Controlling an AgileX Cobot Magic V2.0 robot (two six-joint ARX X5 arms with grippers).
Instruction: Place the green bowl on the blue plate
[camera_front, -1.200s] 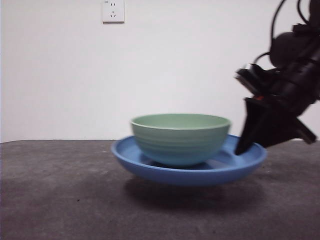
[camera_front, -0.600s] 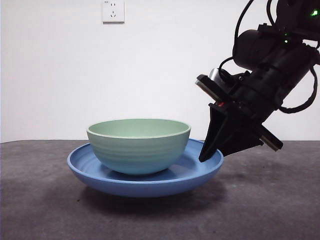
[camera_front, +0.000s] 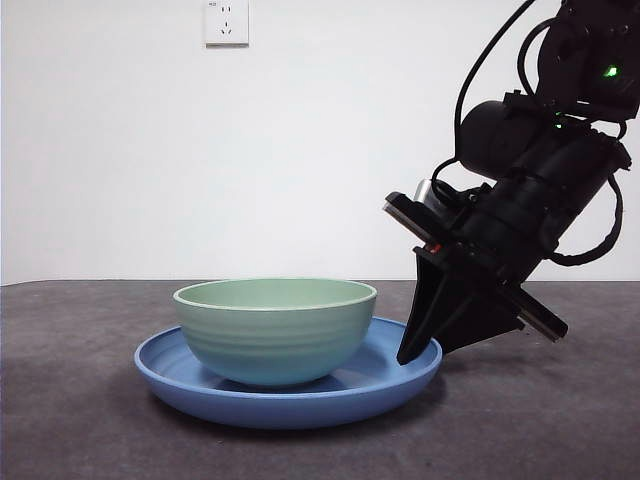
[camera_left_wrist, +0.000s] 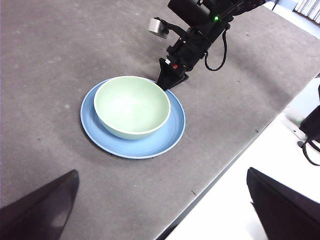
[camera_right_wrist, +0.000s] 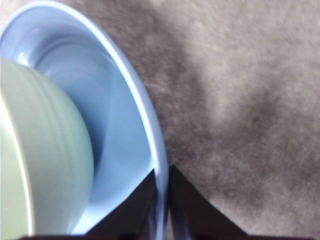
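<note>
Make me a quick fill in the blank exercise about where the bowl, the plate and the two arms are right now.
1. The green bowl sits inside the blue ____.
2. The right gripper has its fingers closed on the plate's ____.
3. The blue plate rests on the grey ____.
4. The left gripper is open and holds ____.

Missing words: plate; rim; table; nothing
</note>
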